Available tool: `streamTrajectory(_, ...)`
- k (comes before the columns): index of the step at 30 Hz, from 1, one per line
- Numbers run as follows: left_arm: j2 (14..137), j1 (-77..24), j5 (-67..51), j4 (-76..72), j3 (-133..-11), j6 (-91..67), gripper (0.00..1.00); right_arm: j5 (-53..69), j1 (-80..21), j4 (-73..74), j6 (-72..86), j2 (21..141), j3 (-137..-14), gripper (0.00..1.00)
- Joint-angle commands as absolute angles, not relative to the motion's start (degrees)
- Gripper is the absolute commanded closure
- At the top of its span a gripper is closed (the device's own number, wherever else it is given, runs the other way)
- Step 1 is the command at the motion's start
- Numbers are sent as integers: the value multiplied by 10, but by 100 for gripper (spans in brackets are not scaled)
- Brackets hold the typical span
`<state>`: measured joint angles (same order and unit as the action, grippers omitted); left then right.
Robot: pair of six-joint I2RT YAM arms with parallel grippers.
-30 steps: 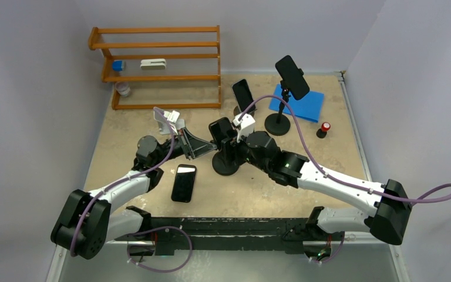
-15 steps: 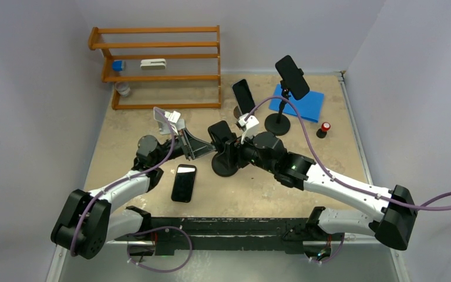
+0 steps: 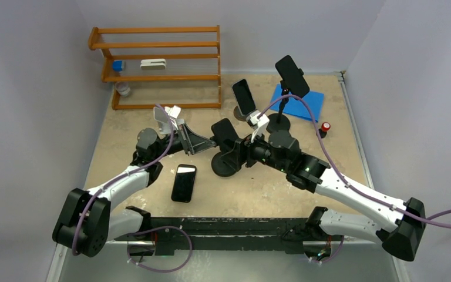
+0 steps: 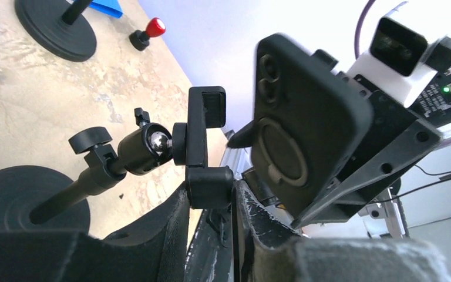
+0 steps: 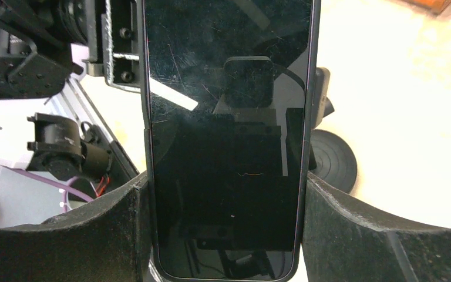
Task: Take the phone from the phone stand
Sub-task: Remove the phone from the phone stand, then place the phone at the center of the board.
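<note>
In the left wrist view, my left gripper (image 4: 210,189) is shut on the lower end of the black phone stand's (image 4: 201,138) clamp, whose ball joint and stem run down to its round base (image 4: 9,202). The black phone (image 4: 302,126) hangs just right of the clamp with its back showing, a narrow gap between them. My right gripper (image 5: 226,226) is shut on the phone (image 5: 226,135), one pad on each long edge and the screen facing the camera. From above, the phone (image 3: 225,132) sits between the left gripper (image 3: 205,143) and the right gripper (image 3: 239,148), above the stand's base (image 3: 225,165).
Another phone (image 3: 184,182) lies flat on the table near the left arm. Two more stands with phones (image 3: 243,97) (image 3: 292,76) are behind, beside a blue pad (image 3: 304,106) and a small red-topped object (image 3: 325,127). A wooden rack (image 3: 158,64) fills the back left.
The right arm has risen a little and turned slightly with the phone in its jaws, still beside the clamp. The left gripper has shifted slightly, still on the stand.
</note>
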<state>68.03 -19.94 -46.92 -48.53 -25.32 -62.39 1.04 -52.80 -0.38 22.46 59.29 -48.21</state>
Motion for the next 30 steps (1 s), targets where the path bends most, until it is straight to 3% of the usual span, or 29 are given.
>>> streamTrajectory(1,663,-185,-446,-402,-275,-589,72,25,-520,-57,210,561,-532,100)
streamTrajectory(11,605,-185,-445,-341,-290,-578,38,25,-520,-33,190,535,-555,100)
streamTrajectory(14,582,-185,-439,-313,-298,-574,23,16,-520,-36,178,529,-556,100)
streamTrajectory(19,522,-185,-406,-248,-316,-555,20,-12,-520,-43,151,525,-565,100)
streamTrajectory(23,442,-185,-303,-163,-346,-508,18,-58,-521,-61,127,525,-570,100)
streamTrajectory(30,415,-185,-221,-185,-393,-536,13,-181,-538,-89,126,565,-598,100)
